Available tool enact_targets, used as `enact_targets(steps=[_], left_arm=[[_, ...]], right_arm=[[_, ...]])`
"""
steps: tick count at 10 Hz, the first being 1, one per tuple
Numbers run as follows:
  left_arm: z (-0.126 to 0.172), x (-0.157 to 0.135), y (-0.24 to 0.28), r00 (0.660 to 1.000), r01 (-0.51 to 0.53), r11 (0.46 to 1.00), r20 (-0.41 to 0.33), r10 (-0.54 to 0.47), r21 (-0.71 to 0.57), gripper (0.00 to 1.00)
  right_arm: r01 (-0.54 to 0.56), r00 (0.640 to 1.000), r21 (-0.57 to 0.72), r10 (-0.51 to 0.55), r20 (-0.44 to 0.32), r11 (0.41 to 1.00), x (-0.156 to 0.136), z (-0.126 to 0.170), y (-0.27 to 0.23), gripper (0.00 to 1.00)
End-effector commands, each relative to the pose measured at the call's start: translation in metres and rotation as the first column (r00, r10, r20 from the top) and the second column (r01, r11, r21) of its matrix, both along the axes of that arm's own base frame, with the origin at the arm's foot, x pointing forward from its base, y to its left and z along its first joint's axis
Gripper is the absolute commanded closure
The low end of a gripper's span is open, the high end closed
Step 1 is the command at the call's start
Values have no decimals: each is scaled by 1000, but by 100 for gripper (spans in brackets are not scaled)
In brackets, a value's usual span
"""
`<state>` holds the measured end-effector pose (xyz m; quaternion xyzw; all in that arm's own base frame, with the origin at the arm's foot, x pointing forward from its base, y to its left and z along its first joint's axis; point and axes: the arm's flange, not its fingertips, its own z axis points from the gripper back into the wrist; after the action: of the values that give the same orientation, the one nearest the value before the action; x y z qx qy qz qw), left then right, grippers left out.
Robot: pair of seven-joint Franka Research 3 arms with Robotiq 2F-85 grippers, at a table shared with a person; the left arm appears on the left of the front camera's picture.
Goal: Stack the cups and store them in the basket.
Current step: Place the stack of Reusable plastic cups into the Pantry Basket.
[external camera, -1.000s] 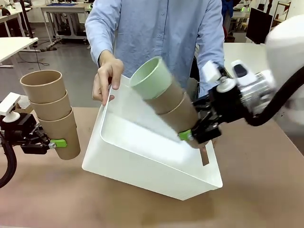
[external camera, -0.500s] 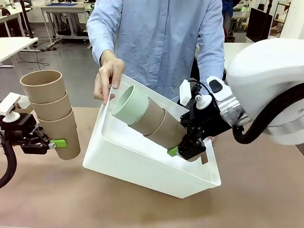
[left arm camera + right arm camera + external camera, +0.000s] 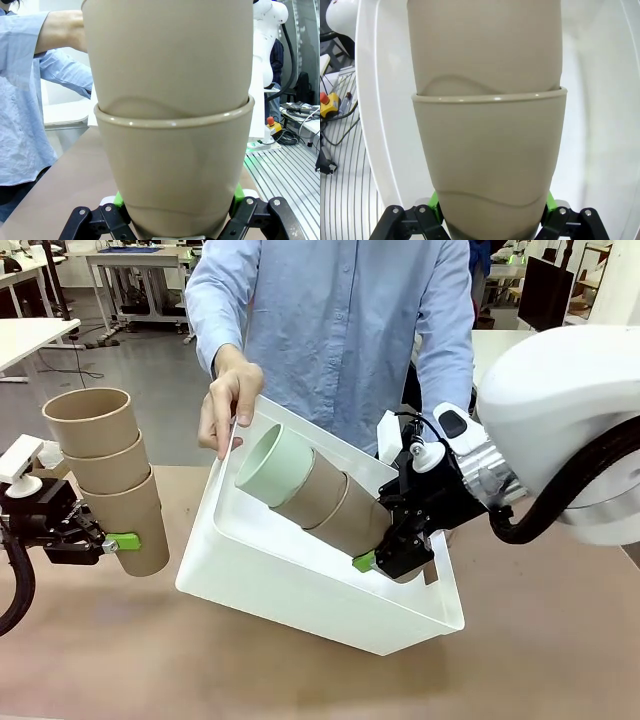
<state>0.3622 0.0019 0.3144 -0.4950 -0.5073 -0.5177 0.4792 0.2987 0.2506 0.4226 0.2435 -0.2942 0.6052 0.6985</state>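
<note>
At the left, above the table, my left gripper (image 3: 120,542) is shut on the bottom cup of an upright stack of three tan cups (image 3: 105,475). In the left wrist view that stack (image 3: 172,150) rises between the green pads of the gripper (image 3: 175,220). My right gripper (image 3: 385,555) is shut on a second stack (image 3: 320,500), two tan cups with a mint green cup (image 3: 268,465) at its open end. This stack lies slanted inside the white basket (image 3: 300,590). The right wrist view shows the stack (image 3: 487,150) against the basket's white inside wall (image 3: 600,100), gripper (image 3: 490,220) at its base.
A person in a blue shirt stands at the far side. One hand (image 3: 228,400) grips the basket's far left rim and holds the basket tipped toward me. Bare brown tabletop (image 3: 150,660) lies in front of the basket and under the left stack.
My right gripper has brought its stack down from above the basket into it, then nearly stopped. The left arm and its stack have stayed still.
</note>
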Motion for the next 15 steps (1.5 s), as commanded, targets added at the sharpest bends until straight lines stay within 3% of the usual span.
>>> enact_targets(steps=[1, 3, 6, 15], left_arm=[[4, -1, 0, 1000, 3, 1000, 11, -3, -8, 15], [4, -1, 0, 1000, 3, 1000, 11, -3, -8, 15], [4, -1, 0, 1000, 3, 1000, 11, -3, -8, 15], [4, -1, 0, 1000, 3, 1000, 11, -3, -8, 15]], right_arm=[[17, 1000, -6, -17, 8, 1000, -1, 1, 1, 17], [0, 1000, -3, 0, 2, 1000, 1, 0, 0, 17], [27, 1000, -114, -29, -9, 993, 17, -32, 20, 17], [-41, 999, -117, 38, -28, 992, 26, -73, 67, 17]])
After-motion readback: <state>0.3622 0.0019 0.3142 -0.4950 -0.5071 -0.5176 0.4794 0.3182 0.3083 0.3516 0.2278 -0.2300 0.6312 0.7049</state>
